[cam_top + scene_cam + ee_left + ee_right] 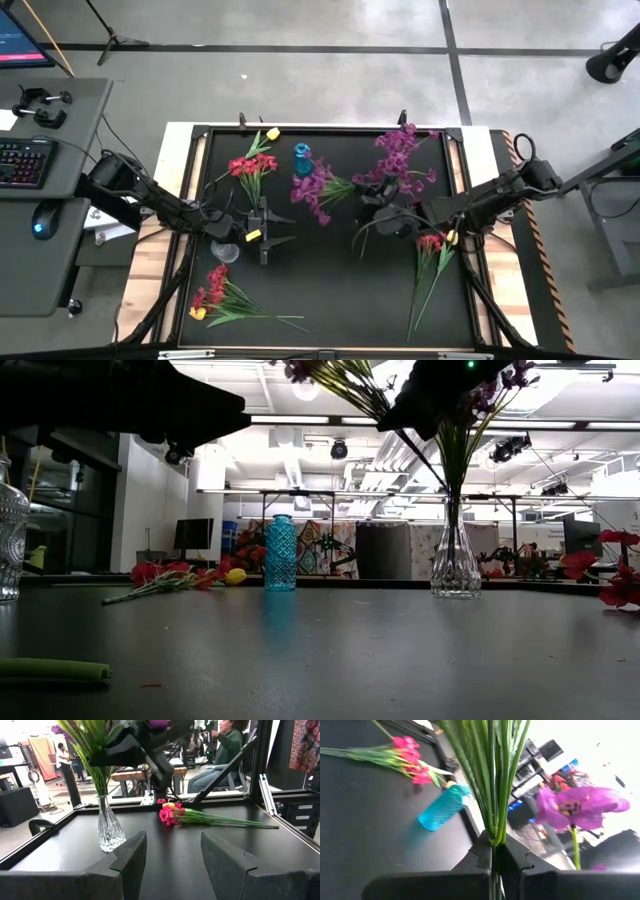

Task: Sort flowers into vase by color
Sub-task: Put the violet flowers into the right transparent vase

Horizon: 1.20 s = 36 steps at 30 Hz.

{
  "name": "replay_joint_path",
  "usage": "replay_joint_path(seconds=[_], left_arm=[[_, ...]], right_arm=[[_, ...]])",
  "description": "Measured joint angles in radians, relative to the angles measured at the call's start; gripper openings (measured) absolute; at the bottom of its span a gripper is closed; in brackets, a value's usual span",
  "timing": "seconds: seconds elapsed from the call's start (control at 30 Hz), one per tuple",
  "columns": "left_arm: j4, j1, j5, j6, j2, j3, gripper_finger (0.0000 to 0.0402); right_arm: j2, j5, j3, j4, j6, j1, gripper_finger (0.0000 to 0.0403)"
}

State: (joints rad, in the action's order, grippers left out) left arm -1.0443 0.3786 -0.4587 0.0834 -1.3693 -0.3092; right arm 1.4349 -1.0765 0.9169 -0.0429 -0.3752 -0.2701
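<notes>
My right gripper (pixel 364 194) is shut on a bunch of purple flowers (pixel 315 190), held high over the middle of the table beside a clear glass vase (pixel 455 565). More purple flowers (pixel 402 150) stand in that vase by their stems. My left gripper (pixel 172 855) waits left of centre (pixel 275 232), open, pointing level across the table with nothing between its fingers. Red-pink flowers lie flat at the far left (pixel 250 165) beside a yellow bud (pixel 272 133), at the near left (pixel 215 290) and at the right (pixel 430 245). My right gripper pinches several green stems (pixel 495 837) of the purple bunch together between its two fingers. The fingers come about level from the table's right and lie across the stems. The bunch is lifted clear of the table, its blossoms (pixel 580 807) out past the fingers toward the table's left.
A blue vase (pixel 302 157) stands upright near the far edge, left of the clear vase. A small clear glass (pixel 225 252) stands by my left arm. A raised black rim (pixel 280 820) runs round the table. People sit in the room beyond (pixel 225 740).
</notes>
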Motion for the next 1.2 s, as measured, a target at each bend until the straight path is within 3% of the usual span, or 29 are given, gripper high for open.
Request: replay_joint_path(seconds=[0.2, 0.47, 0.67, 1.2], left_arm=[[0.000, 0.000, 0.000, 0.000, 0.000, 0.000, 0.0177], [0.001, 0.000, 0.000, 0.000, 0.000, 0.000, 0.0176], [0.001, 0.000, 0.000, 0.000, 0.000, 0.000, 0.0177], [0.008, 0.000, -0.001, 0.000, 0.000, 0.000, 0.0176]], right_arm=[[0.000, -0.116, 0.000, -0.001, 0.000, 0.004, 0.0000], [0.000, -0.112, 0.000, 0.001, 0.022, 0.014, 0.0000], [0.000, -0.044, 0.000, -0.002, 0.060, 0.057, 0.0000], [0.000, -0.063, 0.000, -0.007, 0.110, 0.094, 0.0000]])
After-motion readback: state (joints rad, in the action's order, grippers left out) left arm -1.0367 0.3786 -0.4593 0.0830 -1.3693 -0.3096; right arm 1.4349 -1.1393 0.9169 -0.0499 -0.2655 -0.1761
